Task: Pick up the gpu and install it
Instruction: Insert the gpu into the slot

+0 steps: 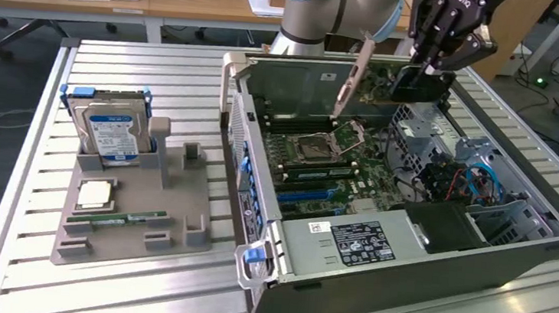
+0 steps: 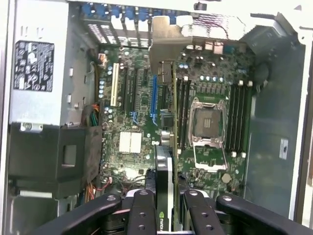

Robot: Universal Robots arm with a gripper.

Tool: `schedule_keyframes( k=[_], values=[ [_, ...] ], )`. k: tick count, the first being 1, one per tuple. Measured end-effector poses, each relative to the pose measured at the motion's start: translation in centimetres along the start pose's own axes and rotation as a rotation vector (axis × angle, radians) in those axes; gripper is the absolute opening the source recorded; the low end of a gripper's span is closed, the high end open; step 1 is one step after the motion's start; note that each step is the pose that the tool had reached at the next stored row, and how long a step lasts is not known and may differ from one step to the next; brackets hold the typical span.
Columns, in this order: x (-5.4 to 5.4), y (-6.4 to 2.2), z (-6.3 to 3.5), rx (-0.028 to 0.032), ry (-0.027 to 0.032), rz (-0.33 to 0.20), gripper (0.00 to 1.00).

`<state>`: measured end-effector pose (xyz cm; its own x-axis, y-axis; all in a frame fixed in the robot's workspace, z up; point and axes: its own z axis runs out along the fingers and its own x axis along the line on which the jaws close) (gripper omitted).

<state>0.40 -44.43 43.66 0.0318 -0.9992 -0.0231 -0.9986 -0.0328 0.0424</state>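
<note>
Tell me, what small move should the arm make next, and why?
Probably a slight sideways shift: the fingers hold the gpu above the motherboard, and its lower edge looks beside the long blue slot, not over it.

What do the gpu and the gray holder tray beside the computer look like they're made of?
The gpu: matte dark circuit board, likely fiberglass laminate; its bracket looks like pale sheet metal. The holder tray: uniform matte gray, moulded shapes, probably plastic.
</note>
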Motion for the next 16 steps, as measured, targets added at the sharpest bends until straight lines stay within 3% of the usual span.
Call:
schedule_keyframes(
  k=[3, 5, 11, 16],
  values=[
    [0.0, 0.02, 0.05, 0.0011, -0.0021, 0.052, 0.27],
    [0.0, 0.17, 0.13, 0.0028, -0.0028, 0.058, 0.27],
    [-0.1, 0.7, 0.82, 0.0244, -0.0013, 0.058, 0.27],
    [-0.1, 0.94, 1.54, 0.0321, -0.0014, 0.058, 0.27]
  ],
)
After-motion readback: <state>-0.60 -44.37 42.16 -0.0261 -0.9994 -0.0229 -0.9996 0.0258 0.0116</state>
